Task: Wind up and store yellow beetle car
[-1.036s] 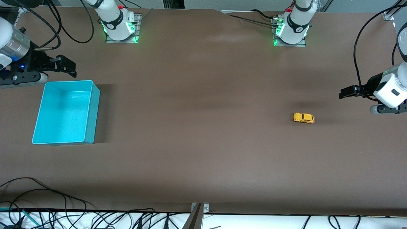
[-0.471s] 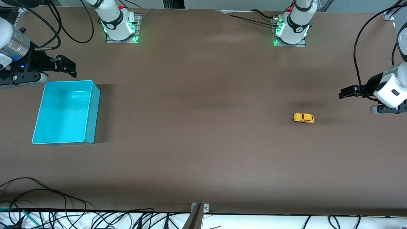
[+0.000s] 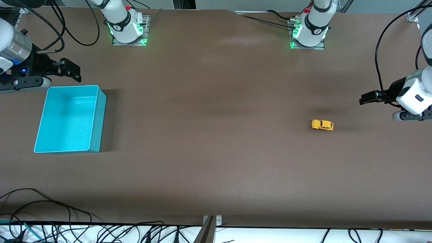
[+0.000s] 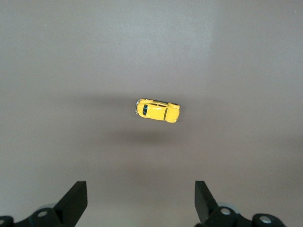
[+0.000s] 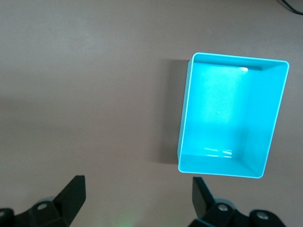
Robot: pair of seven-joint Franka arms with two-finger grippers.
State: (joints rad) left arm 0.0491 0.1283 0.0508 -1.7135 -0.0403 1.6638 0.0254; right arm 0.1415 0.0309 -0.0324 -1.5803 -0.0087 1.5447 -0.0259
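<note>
**Counter inventory: one toy car, one bin, two grippers aloft**

Item 1. Yellow beetle car (image 3: 322,125): standing on its wheels on the bare brown counter (image 3: 216,152) toward the left arm's end, touching nothing. Dark windows show in the left wrist view (image 4: 158,109); wheels are too small to make out well.

Item 2. Turquoise bin (image 3: 96,118): open-topped, nothing inside, toward the right arm's end, well apart from the car.

Item 3. Left gripper (image 3: 366,98): up in the air over the counter's end near the car, fingers spread wide with nothing between them (only the two fingertips (image 4: 75,201) enter its wrist view, the body cut off by the frame edge).

Item 4. Right gripper (image 3: 72,71): over the counter just beside the bin's rim, jaws parted and holding nothing; its arm is partly out of frame.
</note>
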